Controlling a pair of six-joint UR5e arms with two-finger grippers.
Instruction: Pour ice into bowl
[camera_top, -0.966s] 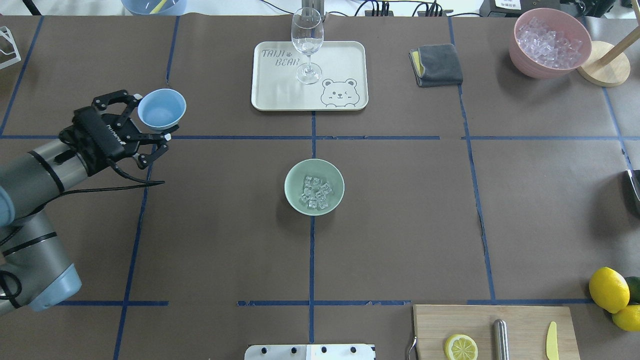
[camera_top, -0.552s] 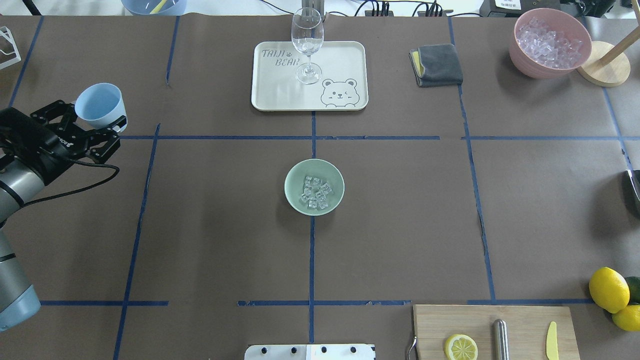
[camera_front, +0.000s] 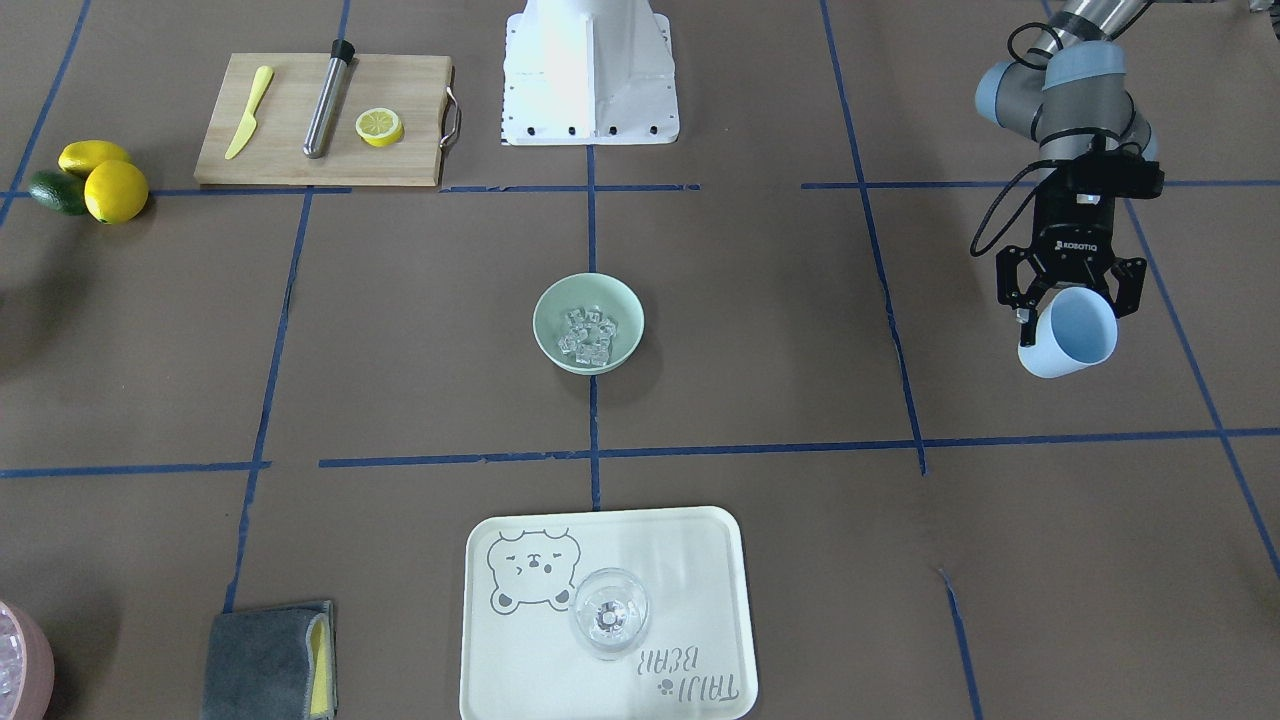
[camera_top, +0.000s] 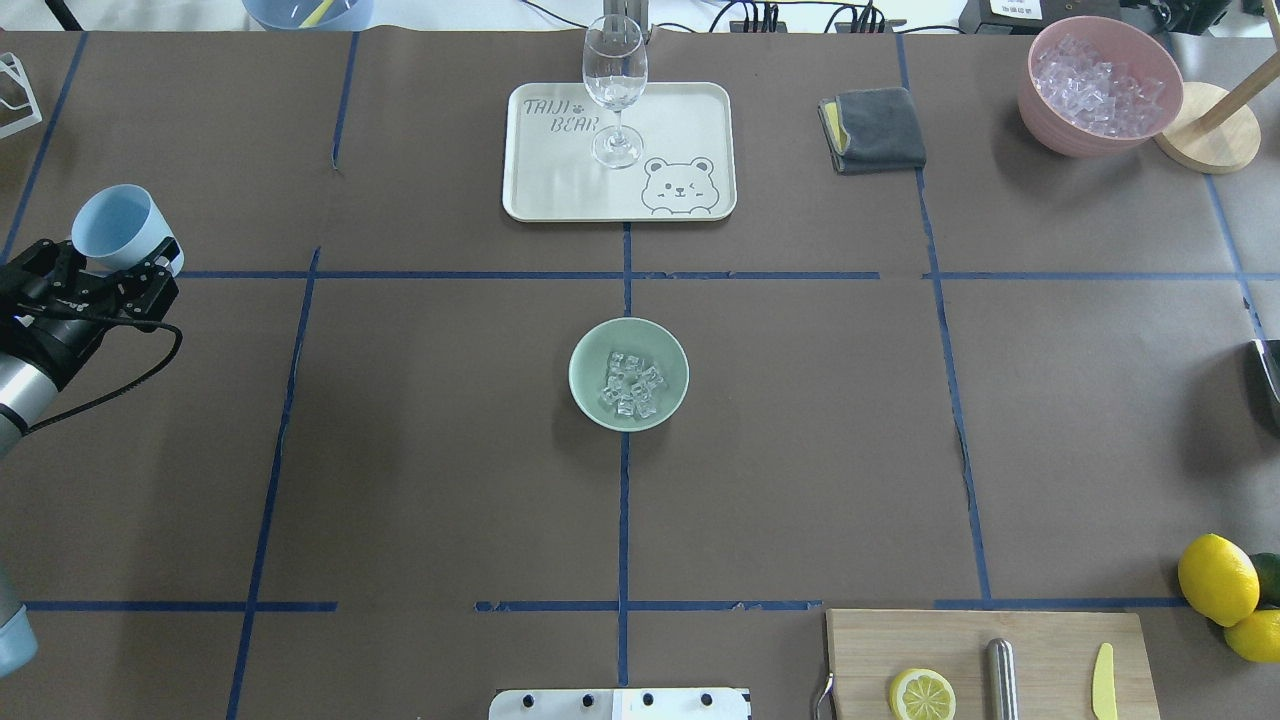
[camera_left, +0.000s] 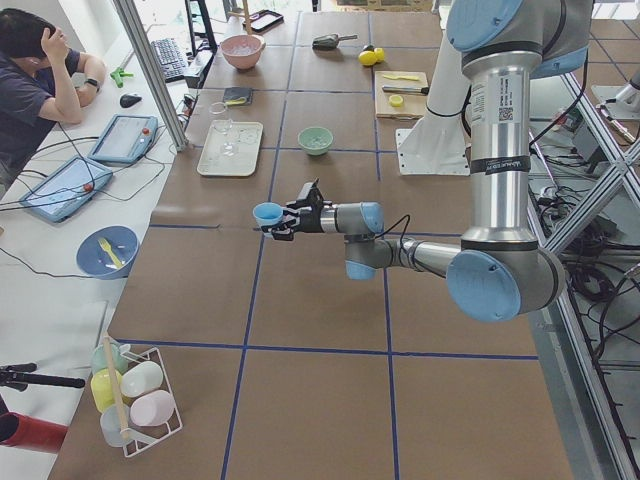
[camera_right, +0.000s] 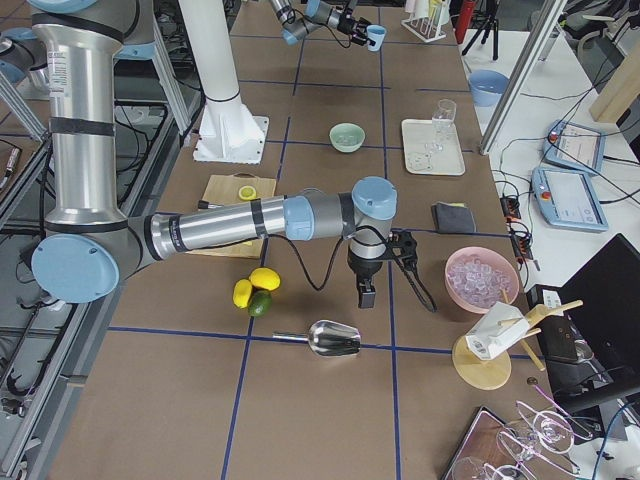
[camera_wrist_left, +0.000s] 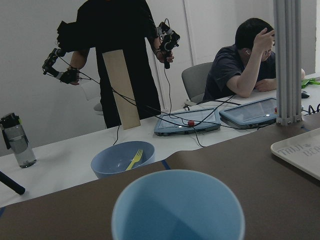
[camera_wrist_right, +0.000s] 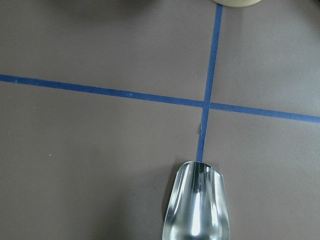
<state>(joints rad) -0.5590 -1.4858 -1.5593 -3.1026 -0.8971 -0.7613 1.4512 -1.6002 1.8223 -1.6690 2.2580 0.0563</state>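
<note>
Judging by the left wrist view, where the light blue cup (camera_wrist_left: 177, 210) fills the foreground and nothing is seen inside it, the pour is taken to be done. The cup is clasped by its wall in the left gripper (camera_front: 1072, 298), one finger on either side. It is held tilted above the table's left end, well apart from the bowl.

Farther in, at the table's centre, the mint-green bowl (camera_top: 585, 388) stands upright with the ice (camera_top: 630, 385) heaped inside it. No cubes are seen on the brown paper around it. Beyond it the cream tray (camera_top: 700, 120) with the wine glass (camera_top: 614, 90) is set, and at the far right corner a pink bowl (camera_top: 1075, 145) of more cubes.

The step in hand is judged to be the putting aside of the empty cup. For the next move it would need to be righted, lowered onto bare paper and released without being tipped.

The right gripper (camera_right: 365, 288) is shown only by the exterior right view, pointed down near a metal scoop (camera_right: 335, 340); whether it is parted or closed cannot be told. The right wrist view gives the scoop alone, with no fingers in it. The cup's height above the table is made plain by the exterior left view only.
</note>
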